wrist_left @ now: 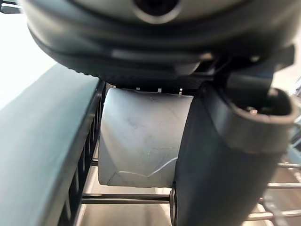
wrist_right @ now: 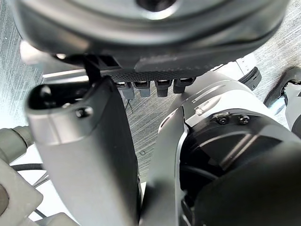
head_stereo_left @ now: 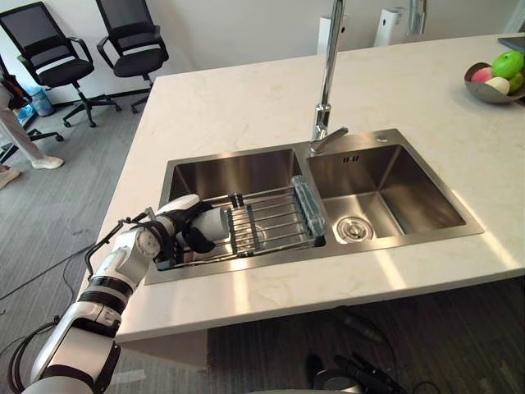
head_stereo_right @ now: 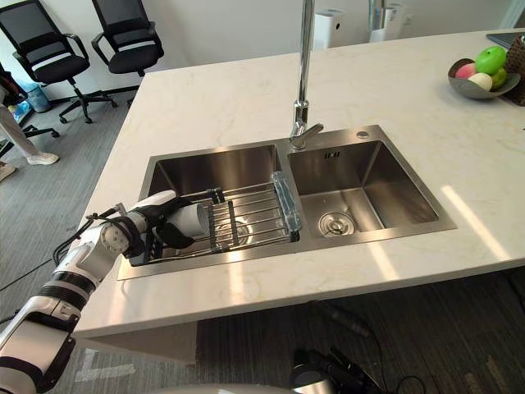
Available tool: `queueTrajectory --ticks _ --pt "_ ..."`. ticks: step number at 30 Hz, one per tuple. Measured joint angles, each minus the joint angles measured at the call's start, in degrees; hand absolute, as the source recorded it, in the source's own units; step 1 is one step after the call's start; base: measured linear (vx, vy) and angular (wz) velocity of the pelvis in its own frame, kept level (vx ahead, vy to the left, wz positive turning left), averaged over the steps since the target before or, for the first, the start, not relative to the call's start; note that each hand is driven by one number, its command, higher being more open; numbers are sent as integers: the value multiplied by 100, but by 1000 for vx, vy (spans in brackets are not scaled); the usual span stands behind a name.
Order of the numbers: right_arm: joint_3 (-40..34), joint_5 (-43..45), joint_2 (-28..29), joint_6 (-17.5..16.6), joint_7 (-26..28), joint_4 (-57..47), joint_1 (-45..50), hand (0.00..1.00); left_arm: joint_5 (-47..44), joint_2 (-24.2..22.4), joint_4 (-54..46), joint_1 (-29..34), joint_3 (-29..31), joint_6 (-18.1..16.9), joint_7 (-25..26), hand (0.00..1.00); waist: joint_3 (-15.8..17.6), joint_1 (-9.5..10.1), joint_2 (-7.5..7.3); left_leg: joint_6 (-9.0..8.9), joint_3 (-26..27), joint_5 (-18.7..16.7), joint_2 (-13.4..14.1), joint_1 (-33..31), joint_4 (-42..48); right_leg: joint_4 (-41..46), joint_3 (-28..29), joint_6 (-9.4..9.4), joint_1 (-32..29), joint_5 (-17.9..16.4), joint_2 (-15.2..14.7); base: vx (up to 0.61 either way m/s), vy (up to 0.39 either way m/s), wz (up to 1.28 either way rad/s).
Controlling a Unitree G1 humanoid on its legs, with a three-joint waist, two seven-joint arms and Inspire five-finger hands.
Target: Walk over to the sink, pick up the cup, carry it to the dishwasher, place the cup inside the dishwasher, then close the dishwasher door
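Stainless steel makes up the double sink (head_stereo_right: 215,168), set into a pale, marble-look table (head_stereo_left: 246,98). A tall chrome faucet (head_stereo_left: 330,66) rises behind the divider between the two basins. A wire rack (head_stereo_left: 275,217) spans the left basin, and a clear plastic piece stands at its end by the divider.

The cup (head_stereo_right: 193,220), white and plain, lies on its side at the end of the rack farthest from the divider, inside the left basin. The left hand (head_stereo_left: 190,231) reaches down into that basin from the table's near edge. Its fingers and thumb are curled around the cup. The left wrist view shows the cup's wall (wrist_left: 141,136) pressed close under the palm, with the thumb (wrist_left: 221,155) lying alongside it and rack bars crossing below.

The right hand (wrist_right: 84,141) hangs over grey floor (wrist_right: 155,120). Its fingers seem loosely relaxed and hold nothing, though the close angle leaves this unclear.

A metal bowl of fruit (head_stereo_left: 492,78) sits at the far right of the table, well apart from the sink. Two black office chairs (head_stereo_left: 49,53) stand on the floor beyond the table's left end. A person's leg and shoe (head_stereo_left: 29,144) show near them.
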Motion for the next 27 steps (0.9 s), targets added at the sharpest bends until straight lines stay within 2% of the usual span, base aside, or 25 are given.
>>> queueTrajectory --ticks 2,4,8,10,16,19,20,21,22,23,24,26,27 --pt "-48 9 17 -72 -2 59 22 100 -414 -95 -349 96 187 -64 337 0 3 107 -5 3 -12 2 -1 -6 0 2 -12 1 1 1 -3 -31 -15 5" --pt "-71 19 43 -171 -13 116 26 100 -938 -224 -1010 242 636 -245 715 0 19 178 -29 13 -99 9 -2 -31 0 4 -91 1 24 0 -20 -26 -11 16" --pt "-133 19 94 -294 -22 171 45 100 -1700 -489 -2007 431 1416 -386 1279 0 39 288 -60 27 -168 18 -6 -42 3 5 -156 0 59 -2 -39 -32 -11 11" --pt "-256 16 165 -315 -36 169 121 100 -2099 -899 -2661 743 1962 -475 1580 0 36 377 -71 46 -232 6 -1 -41 38 6 -203 18 115 -38 -58 -34 -11 13" --pt "-265 -53 186 -306 -106 183 225 100 -2205 -1368 -3305 1280 2151 -612 1773 0 -8 682 -178 75 -590 -14 38 -177 151 37 -514 42 212 -138 -110 -29 -16 29" --pt "-267 -188 147 -305 -109 207 226 100 -2221 -1897 -4209 2170 2444 -613 2077 0 -17 749 -197 88 -875 -24 92 -304 274 293 -764 32 198 -333 -148 26 -22 54" --pt "-267 -241 146 -308 -106 221 241 100 -2202 -2235 -4892 2807 2479 -622 2274 0 -17 847 -197 94 -1202 -9 110 -408 308 568 -1067 47 186 -535 -218 39 -15 78" --pt "-267 -244 137 -312 -106 231 245 100 -2195 -2284 -5002 2891 2476 -632 2294 0 -17 881 -197 97 -1254 6 109 -432 304 608 -1133 46 185 -570 -234 31 -16 110" --pt "-265 -337 88 -331 -103 291 247 100 -2034 -2444 -5345 3164 2467 -718 2430 0 -17 1052 -223 143 -1473 106 78 -542 271 731 -1397 57 179 -684 -317 -14 -15 120" --pt "-258 -426 45 -415 -98 356 241 100 -1944 -2561 -5606 3315 2466 -809 2565 0 -17 1185 -258 226 -1621 258 13 -756 254 824 -1763 77 174 -789 -430 -34 -19 149" --pt "-258 -474 29 -465 -97 398 226 100 -1912 -2620 -5691 3341 2466 -863 2621 0 -23 1237 -284 345 -1650 357 -41 -889 245 850 -1987 78 173 -845 -503 -86 -38 195" --pt "-202 -614 -55 -496 -96 604 32 100 -1868 -2769 -5859 3340 2472 -1109 2722 0 -17 1448 -428 1159 -1509 1050 -385 -1287 -63 870 -2753 53 171 -1015 -799 -105 -5 216" --pt "-207 -727 -87 -428 -114 706 -71 100 -1864 -2804 -5963 3322 2481 -1168 2780 0 7 1492 -487 1416 -866 777 -384 -1344 49 813 -3183 -38 189 -975 -942 -83 79 228"
